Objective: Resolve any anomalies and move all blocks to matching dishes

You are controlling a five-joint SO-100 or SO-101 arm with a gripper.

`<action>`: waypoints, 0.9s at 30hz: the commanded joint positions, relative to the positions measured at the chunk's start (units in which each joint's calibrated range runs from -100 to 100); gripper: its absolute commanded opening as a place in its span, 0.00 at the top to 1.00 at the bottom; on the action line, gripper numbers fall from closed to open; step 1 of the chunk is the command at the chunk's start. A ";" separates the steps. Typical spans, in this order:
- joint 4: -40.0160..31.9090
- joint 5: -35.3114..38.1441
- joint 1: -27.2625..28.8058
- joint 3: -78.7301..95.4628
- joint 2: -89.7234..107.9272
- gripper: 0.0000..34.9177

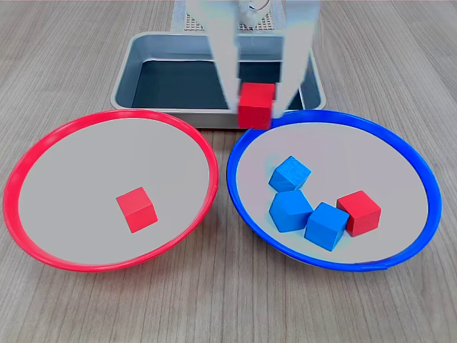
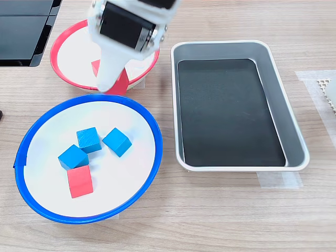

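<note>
Between the two dishes, the end effector (image 1: 257, 100) is clamped on a red block (image 1: 256, 105) held above the tabletop, with the red-rimmed dish (image 1: 43, 146) lying toward the first exterior view's left.

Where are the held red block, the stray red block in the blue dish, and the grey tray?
held red block (image 1: 256, 104), first exterior view, front face.
stray red block (image 2: 80, 182), second exterior view, top face.
grey tray (image 2: 273, 79), second exterior view, right inner wall.
</note>
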State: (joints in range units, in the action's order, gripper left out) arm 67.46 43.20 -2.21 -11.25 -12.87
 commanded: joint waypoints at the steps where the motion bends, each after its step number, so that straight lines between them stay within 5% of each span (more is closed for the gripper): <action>1: -0.31 2.05 8.66 -1.36 2.51 0.99; 7: -6.75 4.93 15.91 6.11 1.15 0.95; 9: -10.38 5.71 17.41 9.20 0.63 0.84; 11: -12.94 6.25 18.26 10.84 0.29 0.57; 14: -14.92 6.54 18.64 12.03 0.12 0.44; 20: -16.07 4.69 16.66 12.57 1.91 0.49; 27: -11.53 -15.38 3.11 12.48 6.01 0.60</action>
State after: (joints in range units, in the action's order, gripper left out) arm 54.73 35.68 4.60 2.36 -9.89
